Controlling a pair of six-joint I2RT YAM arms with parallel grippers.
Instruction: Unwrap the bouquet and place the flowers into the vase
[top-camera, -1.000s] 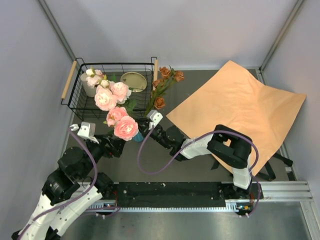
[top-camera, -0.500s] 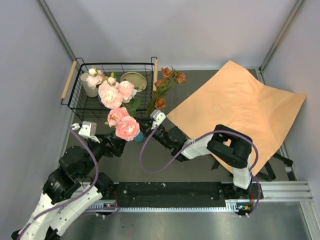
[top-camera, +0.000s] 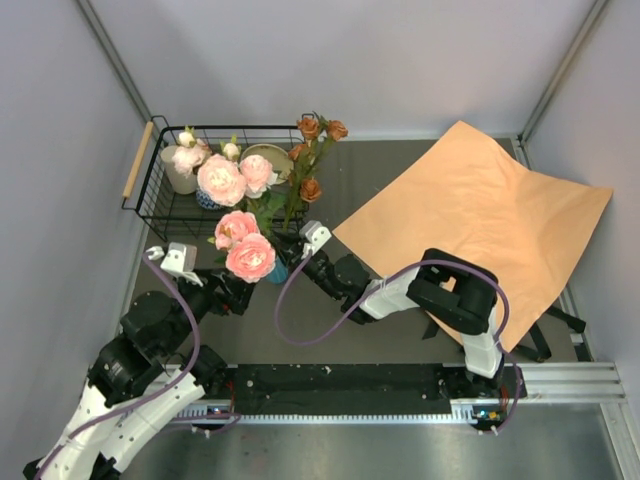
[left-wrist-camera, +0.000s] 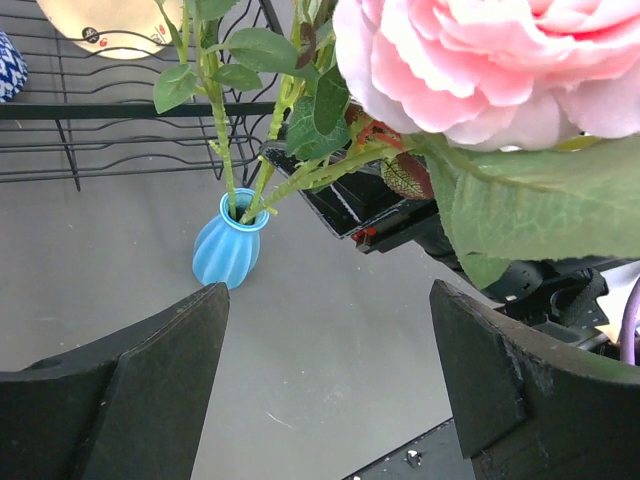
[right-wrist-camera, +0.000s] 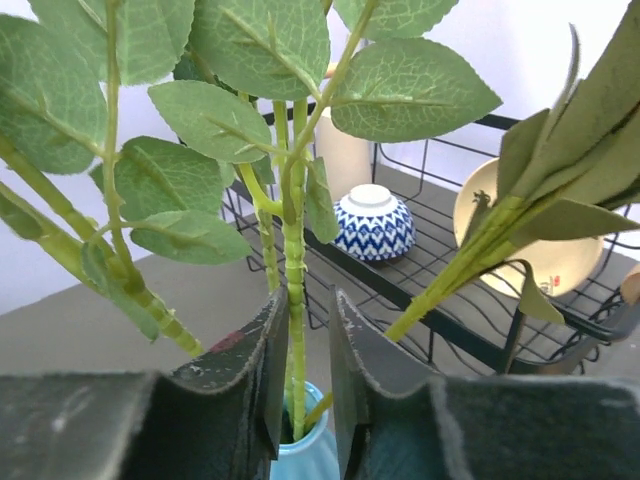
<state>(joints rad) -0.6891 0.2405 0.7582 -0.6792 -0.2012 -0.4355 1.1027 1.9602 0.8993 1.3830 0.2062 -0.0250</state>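
While the overhead view mostly buries it under a pink peony (top-camera: 250, 258), we can spot the vase (left-wrist-camera: 228, 250) easily from the left wrist camera. It sits left of centre in that frame, upright on the desk (left-wrist-camera: 330, 300), just below the black wire basket (left-wrist-camera: 120, 110). Several green stems go down into its neck, so the flowers (top-camera: 222, 182) are standing in it. From above they fan up and over the basket in the upper left of the frame, with rust-orange roses (top-camera: 311, 190) to their right and cream buds (top-camera: 187, 138) at the far left.

The left jaws are spread wide and released, one finger (left-wrist-camera: 150, 390) in each lower corner of the wrist view, with only bare desk between them.

The right jaws are the fiddly bit. In the right wrist view the two fingers (right-wrist-camera: 265, 380) stand narrowly apart around one stem (right-wrist-camera: 296, 330), right above the vase mouth at the bottom of the frame. The stem lies against the left-hand finger and we see a sliver of gap on the other side, so we'd call them loosened, not clenched.

The orange-tan paper (top-camera: 480, 220) lies opened out flat across the right half of the overhead frame. A blue-and-white bowl (right-wrist-camera: 375, 225) sits in the basket.
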